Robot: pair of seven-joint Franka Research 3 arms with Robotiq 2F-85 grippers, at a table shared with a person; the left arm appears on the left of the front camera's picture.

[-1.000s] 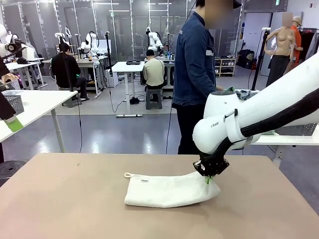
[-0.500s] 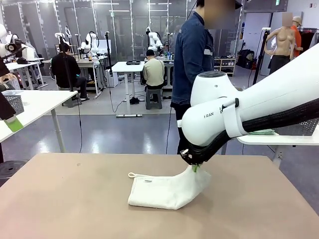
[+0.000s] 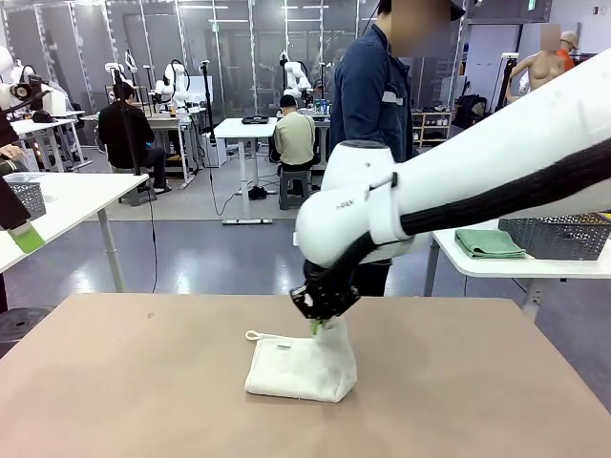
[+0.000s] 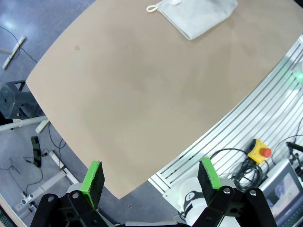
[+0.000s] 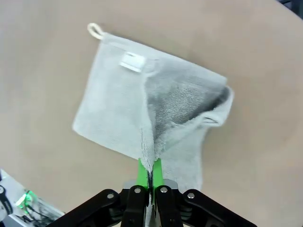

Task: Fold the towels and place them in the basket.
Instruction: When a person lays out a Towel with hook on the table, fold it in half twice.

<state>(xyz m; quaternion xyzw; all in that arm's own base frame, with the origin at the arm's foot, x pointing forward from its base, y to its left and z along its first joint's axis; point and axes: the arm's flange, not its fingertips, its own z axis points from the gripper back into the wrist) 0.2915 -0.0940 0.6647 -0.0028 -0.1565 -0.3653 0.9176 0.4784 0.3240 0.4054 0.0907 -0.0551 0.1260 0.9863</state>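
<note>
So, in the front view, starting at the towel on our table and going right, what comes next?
White towel → folded green towel → dark mesh basket.

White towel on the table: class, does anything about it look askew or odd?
The white towel is half folded: the right gripper pinches one edge up, so that part stands in a loose tent over the flat layer. Its loop sticks out at one corner. No damage shows.

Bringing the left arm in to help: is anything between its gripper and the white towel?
Nothing visible. Bare table lies between the open left gripper and the white towel; the right gripper is shut on the towel's lifted edge.
</note>
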